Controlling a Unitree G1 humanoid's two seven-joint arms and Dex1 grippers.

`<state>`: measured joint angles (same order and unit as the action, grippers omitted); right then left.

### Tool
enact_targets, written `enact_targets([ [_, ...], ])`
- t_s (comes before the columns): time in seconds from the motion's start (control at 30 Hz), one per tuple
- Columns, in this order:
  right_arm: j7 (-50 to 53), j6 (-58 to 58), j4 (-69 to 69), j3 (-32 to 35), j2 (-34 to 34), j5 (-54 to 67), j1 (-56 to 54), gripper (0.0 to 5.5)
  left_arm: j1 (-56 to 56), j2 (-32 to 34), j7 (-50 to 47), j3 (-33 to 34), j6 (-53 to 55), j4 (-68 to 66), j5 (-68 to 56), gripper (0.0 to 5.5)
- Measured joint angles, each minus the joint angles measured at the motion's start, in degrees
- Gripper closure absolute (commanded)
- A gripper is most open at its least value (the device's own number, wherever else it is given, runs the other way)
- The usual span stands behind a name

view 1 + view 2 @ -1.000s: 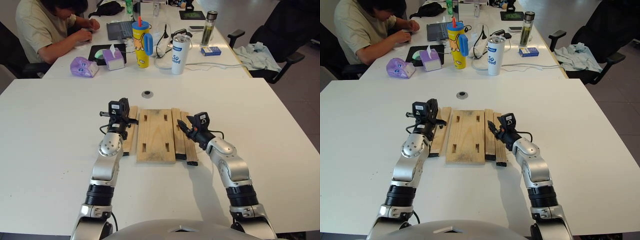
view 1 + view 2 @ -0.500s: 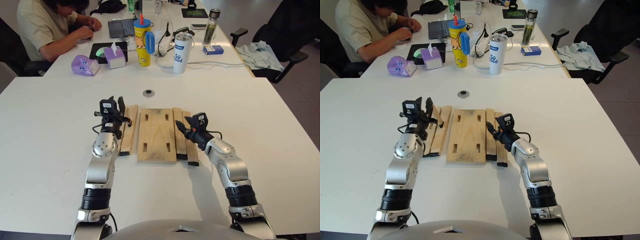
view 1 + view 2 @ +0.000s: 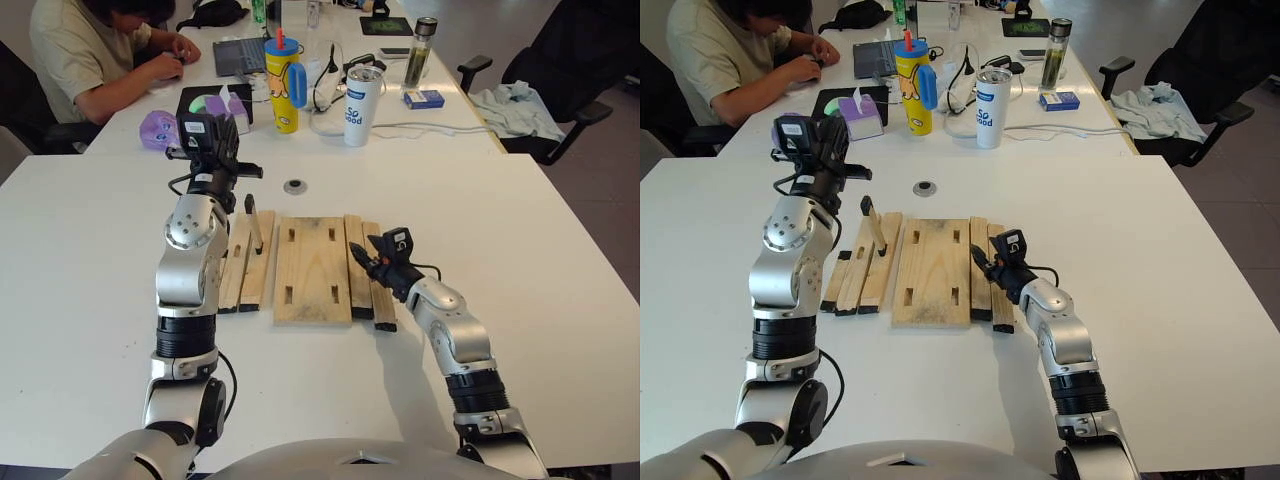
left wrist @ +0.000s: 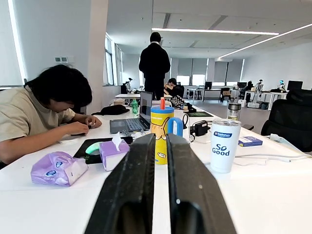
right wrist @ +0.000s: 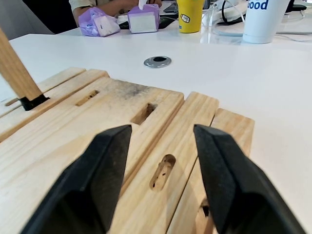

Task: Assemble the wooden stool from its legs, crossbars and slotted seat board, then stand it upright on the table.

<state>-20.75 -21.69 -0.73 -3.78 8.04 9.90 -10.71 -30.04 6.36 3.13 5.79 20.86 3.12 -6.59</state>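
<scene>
Watch the tilted wooden bar (image 3: 256,222) just left of the slotted seat board (image 3: 313,270), which lies flat on the table (image 3: 500,250) at frame centre. Your left claw (image 4: 161,137), up at upper left with fingers pressed almost together on nothing, seems clear of it, so it may topple and knock the flat bars (image 3: 235,275) beneath askew. Your right claw (image 3: 358,254) hangs spread over the right-hand bars (image 3: 364,275), where a careless close could drag both; what props the tilted bar's dark foot is hard to make out.

You are seeing blue lettering running across the white tumbler (image 4: 225,146); the yellow cup (image 4: 160,124) is showing a small emblem.
</scene>
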Motion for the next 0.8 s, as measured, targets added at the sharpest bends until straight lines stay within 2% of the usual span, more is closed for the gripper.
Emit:
enact_targets([
  [0.17,0.07,0.47,-0.68,-0.10,-0.40,-0.13,-0.47,3.15,-1.89,0.11,1.46,-0.07,-0.22,-5.14,-0.24,5.40],
  [0.47,0.05,1.29,-1.71,-0.66,-0.60,-0.49,-1.13,3.15,-9.41,0.09,1.64,0.92,-3.18,-5.57,-1.76,5.40],
  [0.57,0.17,1.71,-1.72,-0.82,-0.62,-0.51,-1.18,3.15,-8.42,-0.40,2.03,-0.58,-2.98,-12.54,-1.06,5.40],
  [0.63,0.16,1.91,-1.83,-1.21,-0.76,-0.51,-1.20,3.15,-3.70,-1.18,1.98,-2.12,-4.22,-18.40,0.05,5.40],
  [0.8,0.16,2.11,-2.20,-1.23,-0.87,-0.51,-1.25,3.15,-3.24,-1.33,1.71,-4.36,-8.04,-20.44,2.34,5.40],
])
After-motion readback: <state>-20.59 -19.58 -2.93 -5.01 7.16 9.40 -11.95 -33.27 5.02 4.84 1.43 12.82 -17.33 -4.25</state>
